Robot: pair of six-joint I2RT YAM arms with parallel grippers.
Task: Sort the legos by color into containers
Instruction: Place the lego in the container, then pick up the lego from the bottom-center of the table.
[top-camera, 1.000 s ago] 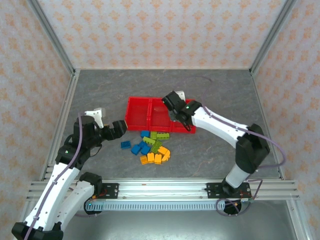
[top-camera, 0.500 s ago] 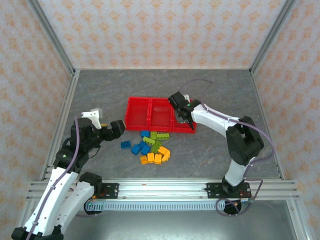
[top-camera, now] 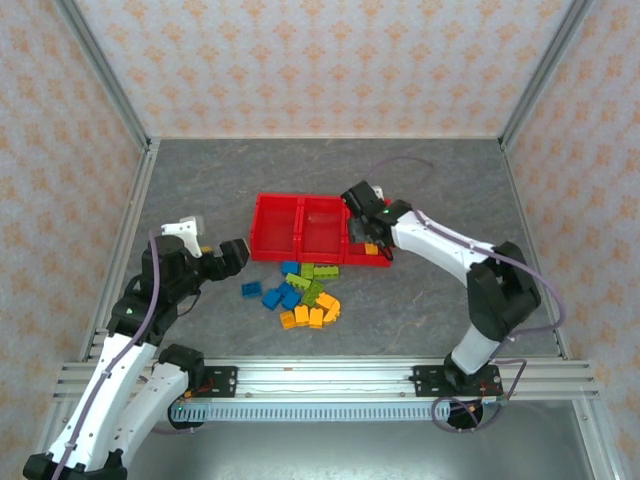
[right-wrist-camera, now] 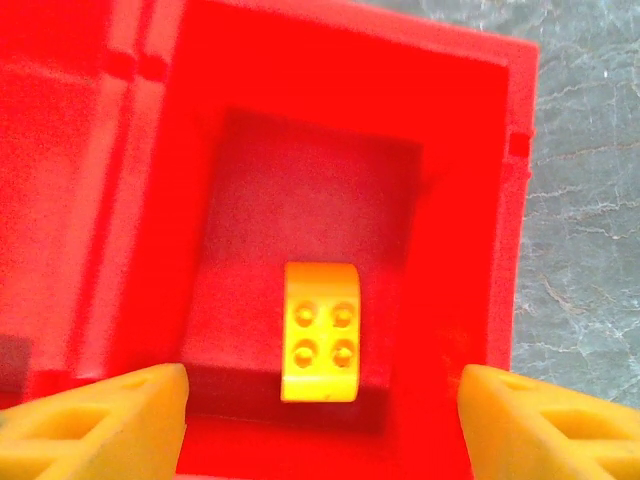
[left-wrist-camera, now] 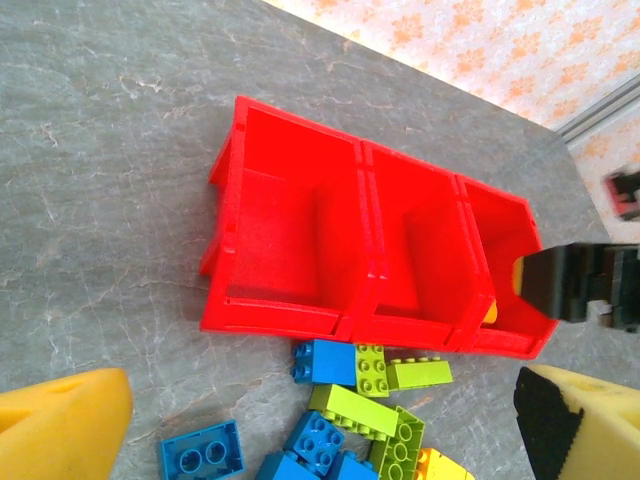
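Right hand (right-wrist-camera: 320, 405) is spread wide over the right-end compartment of the tray (right-wrist-camera: 505, 200), yellow brick (right-wrist-camera: 320, 340) lying loose inside (studs up). If it lifts out crooked, a finger (right-wrist-camera: 530, 430) could snag the wall and shove the tray into the pile (top-camera: 305, 295) on the desk (top-camera: 430, 190).

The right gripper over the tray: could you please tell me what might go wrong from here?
The open right gripper straddles the yellow brick lying in the red tray; closing lower down could lift it out. Leaving low, a finger might catch the tray wall. The loose bricks lie tightly mixed, so one grasp may take two colours.
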